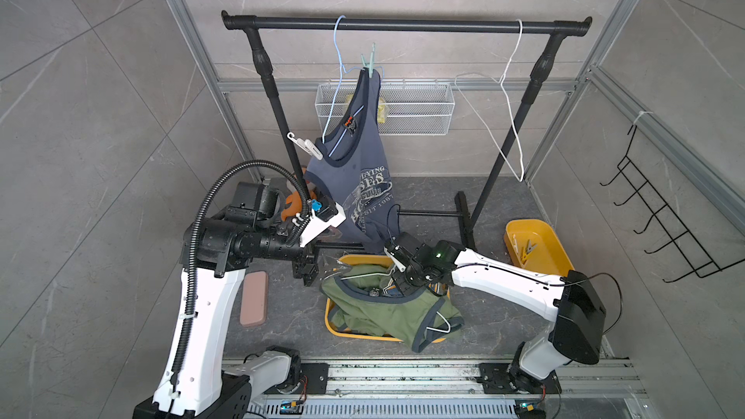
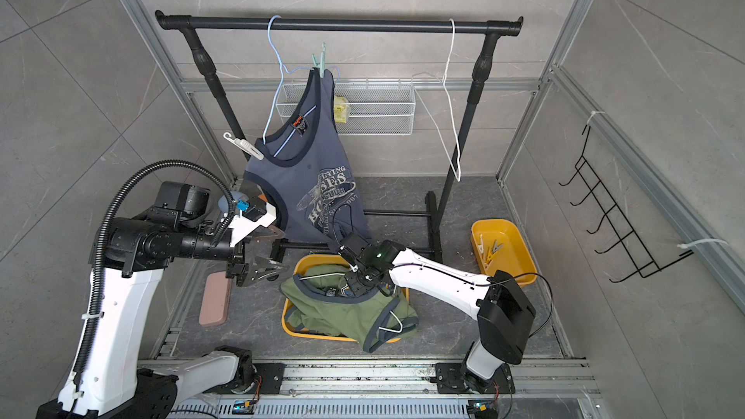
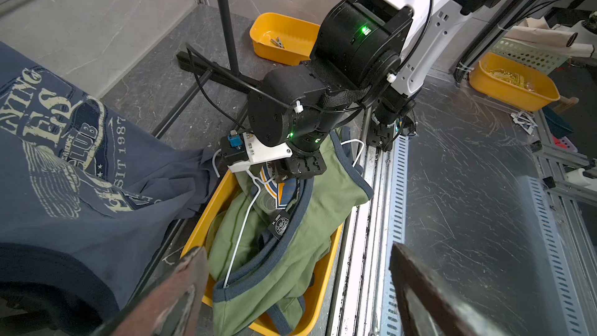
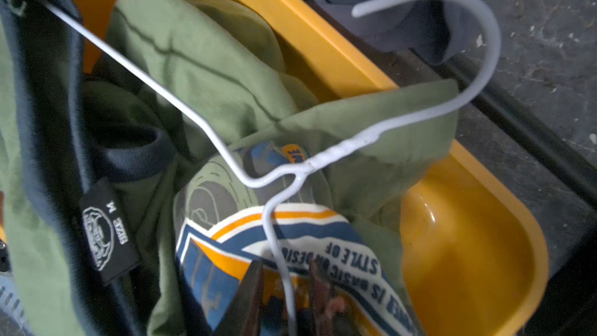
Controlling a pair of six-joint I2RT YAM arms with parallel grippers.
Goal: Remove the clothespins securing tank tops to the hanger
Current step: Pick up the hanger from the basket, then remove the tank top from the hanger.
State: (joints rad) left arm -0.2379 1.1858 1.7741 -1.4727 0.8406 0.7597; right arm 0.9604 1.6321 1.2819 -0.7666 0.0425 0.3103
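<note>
navy tank top (image 1: 354, 179): hangs on the blue hanger (image 1: 338, 50) from the rack rail (image 1: 423, 26), near mid-rail.
mint clothespin (image 1: 369, 62): on the higher strap.
white clothespin (image 1: 306, 145): on the lower strap.
olive tank tops (image 1: 387, 308): heaped in the yellow bin (image 1: 329, 322), mid floor (image 1: 483, 316), toward its front edge.
loose clothespins (image 1: 524, 249): in the yellow tray (image 1: 540, 235) by the floor's right edge.
left gripper (image 3: 295, 250): fingers wide, empty, above the bin.
right gripper (image 4: 286, 263): fingers narrow, straddling the white hanger (image 4: 339, 150) wire; whether they pinch it, cannot tell.
</note>
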